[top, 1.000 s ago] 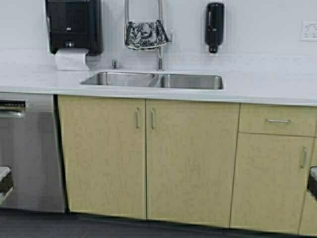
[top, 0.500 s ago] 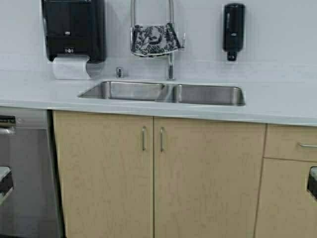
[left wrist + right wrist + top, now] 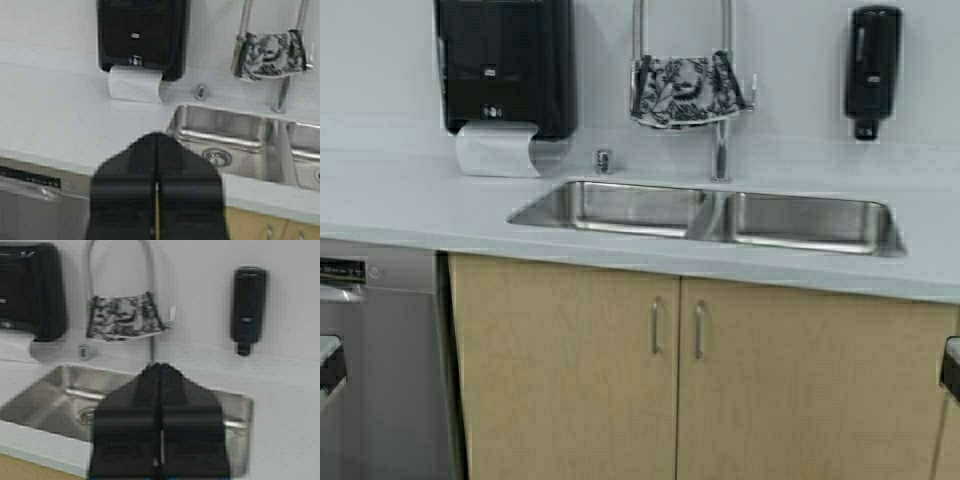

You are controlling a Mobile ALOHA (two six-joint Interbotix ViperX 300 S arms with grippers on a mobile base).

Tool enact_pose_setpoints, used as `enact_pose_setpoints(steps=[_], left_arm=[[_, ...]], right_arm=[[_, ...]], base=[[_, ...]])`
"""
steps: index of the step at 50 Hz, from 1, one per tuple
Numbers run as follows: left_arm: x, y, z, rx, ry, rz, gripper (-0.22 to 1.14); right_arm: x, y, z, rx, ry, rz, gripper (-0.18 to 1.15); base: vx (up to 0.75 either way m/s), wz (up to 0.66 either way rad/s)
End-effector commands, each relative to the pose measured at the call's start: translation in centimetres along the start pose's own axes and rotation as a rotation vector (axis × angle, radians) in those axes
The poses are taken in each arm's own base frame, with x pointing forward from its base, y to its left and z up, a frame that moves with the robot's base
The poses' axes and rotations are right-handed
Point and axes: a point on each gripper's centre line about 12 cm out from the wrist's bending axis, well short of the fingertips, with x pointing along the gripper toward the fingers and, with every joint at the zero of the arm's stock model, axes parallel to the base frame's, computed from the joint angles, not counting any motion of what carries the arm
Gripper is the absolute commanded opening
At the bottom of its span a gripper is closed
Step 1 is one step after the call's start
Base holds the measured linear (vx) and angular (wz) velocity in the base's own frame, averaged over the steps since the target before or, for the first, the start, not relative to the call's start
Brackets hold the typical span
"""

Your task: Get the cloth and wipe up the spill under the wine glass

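Both pincers are pressed closed and carry nothing: the left pincer (image 3: 156, 150) is held short of the surface (image 3: 410, 215), facing the paper dispenser (image 3: 142, 35), and the right pincer (image 3: 160, 390) is held before the sink (image 3: 710, 215), facing the faucet (image 3: 120, 270). Beyond them the cloth (image 3: 687, 90) is draped over the faucet loop, above the sink and well apart from either pincer. No wine glass or spill shows in any view.

Judging from here, the limp cloth could snag on the loop or slip into the basin if it is pinched by only a thin edge. A closed pincer arriving at it would merely push it along the pipe. A reach that is slightly off might catch the faucet itself.

Only the wrist views show the fingers; in the high view just dark bits of the arms sit at the frame edges. That view shows the cabinet doors (image 3: 565, 380) and dishwasher (image 3: 380, 370) below the surface. The soap dispenser (image 3: 248, 305) appears in the right wrist view, not in the left.
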Motion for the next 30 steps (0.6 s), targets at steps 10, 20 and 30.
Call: enact_pose_setpoints(steps=[10,20,30], left_arm=[[-1.0,-0.1,0.6,-0.003,-0.050,-0.005,0.02],[-1.7,0.0,0.4,-0.003,-0.057,-0.005,0.02],[-1.7,0.0,0.1,-0.003,-0.047,-0.004,0.02]], right_arm=[[0.9,3.3,2.1,0.009,0.016,0.169,0.05],[2.6,6.1,2.4,0.014,0.056,0.283,0.05],[5.3,7.5,0.6,-0.002,0.151,0.308,0.05]], base=[[0.39,0.09],[0.37,0.01],[0.35,-0.04]])
